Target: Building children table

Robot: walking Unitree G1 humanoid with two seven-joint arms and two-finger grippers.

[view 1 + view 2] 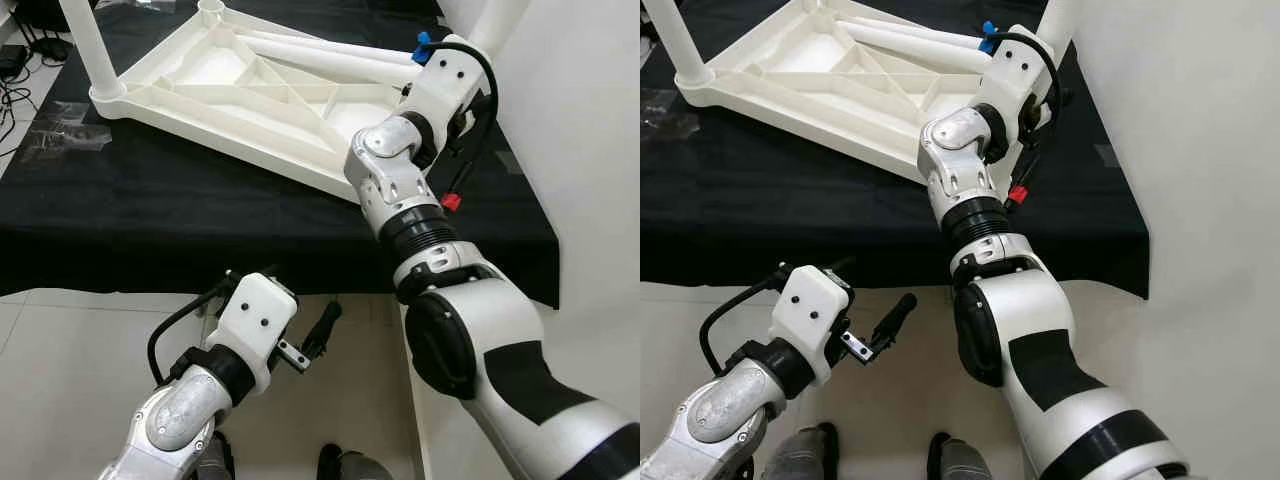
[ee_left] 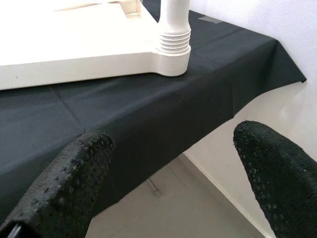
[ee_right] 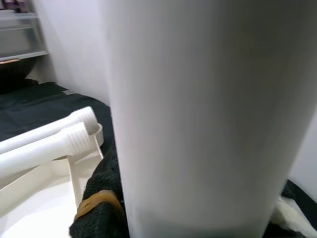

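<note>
Screwing legs in: tabletop (image 1: 250, 95) upside down on desk (image 1: 150, 210), far-left leg (image 1: 90, 45) and right leg (image 3: 198, 114) upright, two spare legs (image 1: 330, 55) lying inside. Right gripper (image 1: 440, 60) grasping right leg; left gripper (image 1: 300, 335) near, jaws released.

Black cloth (image 1: 150, 215), pale tiled floor (image 1: 70, 350), white wall (image 1: 590, 120)

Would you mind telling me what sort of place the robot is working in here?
Probably an indoor room set up as an assembly area: a black cloth spread as a work surface beside a white wall, a pale tiled floor, and cables at the far edge.
</note>
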